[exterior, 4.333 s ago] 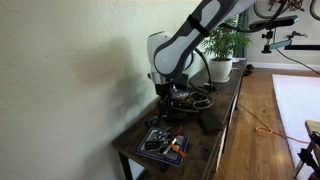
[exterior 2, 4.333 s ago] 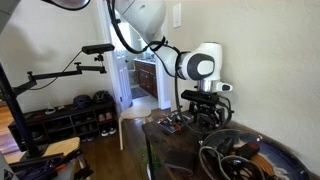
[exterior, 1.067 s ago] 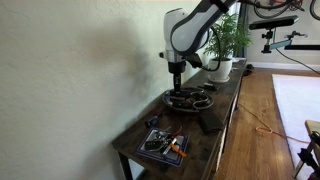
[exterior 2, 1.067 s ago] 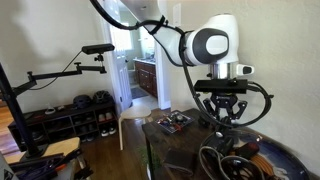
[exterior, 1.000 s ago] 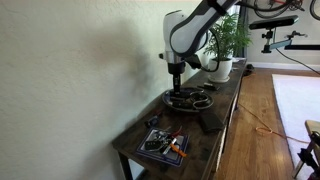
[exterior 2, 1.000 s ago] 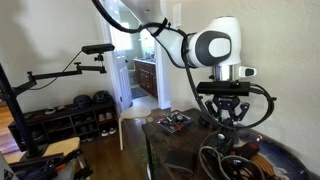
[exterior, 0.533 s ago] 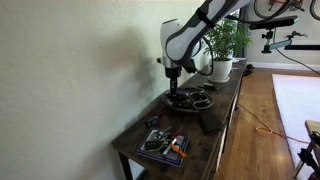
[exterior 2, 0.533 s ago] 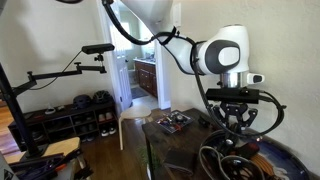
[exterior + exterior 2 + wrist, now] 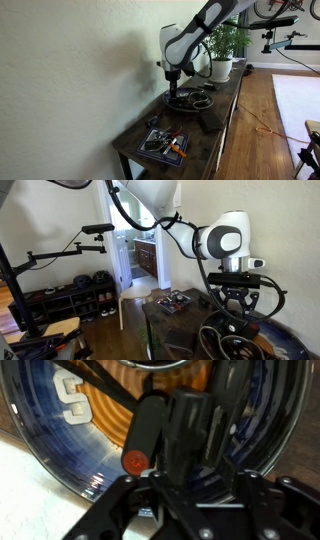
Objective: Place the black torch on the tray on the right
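The black torch [image 9: 150, 425], with a red button at its end, lies low over the tray [image 9: 60, 440], a round dark dish with blue and orange rings and a shiny rim. My gripper [image 9: 200, 465] straddles another black object beside the torch, jaws a little apart, with the dish showing in the gap between them. In both exterior views the gripper [image 9: 174, 92] [image 9: 237, 320] points straight down into the tray [image 9: 192, 104] [image 9: 292, 333]. In the second, the torch's red end shows in the dish.
A small square tray with orange pieces [image 9: 163, 144] [image 9: 176, 302] sits near the table's end. A white plant pot [image 9: 221, 68] stands beyond the round dish. Black cable loops [image 9: 222, 342] and a white piece [image 9: 70, 402] lie in the dish. The wall runs along one side.
The arm has risen slightly and moved across over the round tray. The jaws, fully open before, are now about half open.
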Tool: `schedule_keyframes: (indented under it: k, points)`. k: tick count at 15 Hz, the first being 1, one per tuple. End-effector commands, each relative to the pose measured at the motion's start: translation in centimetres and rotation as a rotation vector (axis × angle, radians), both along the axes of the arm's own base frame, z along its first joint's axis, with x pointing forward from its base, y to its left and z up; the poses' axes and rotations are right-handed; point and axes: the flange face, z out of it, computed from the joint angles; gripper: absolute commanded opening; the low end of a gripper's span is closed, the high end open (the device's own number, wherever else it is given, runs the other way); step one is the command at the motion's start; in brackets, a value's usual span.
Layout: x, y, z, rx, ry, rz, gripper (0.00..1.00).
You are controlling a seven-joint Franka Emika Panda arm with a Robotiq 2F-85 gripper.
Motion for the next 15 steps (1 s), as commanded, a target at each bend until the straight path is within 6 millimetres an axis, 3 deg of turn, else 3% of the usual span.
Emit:
schedule_keyframes:
  k: [1, 4, 15]
  points:
    - [-0.9, 0.6, 2.1, -0.016, -0.001, -0.029, 0.88]
    - [-2.1, 1.8, 4.0, -0.008, 0.005, -0.091, 1.0]
    - [-7.4, 6.1, 10.4, 0.038, 0.005, -0.345, 1.0]
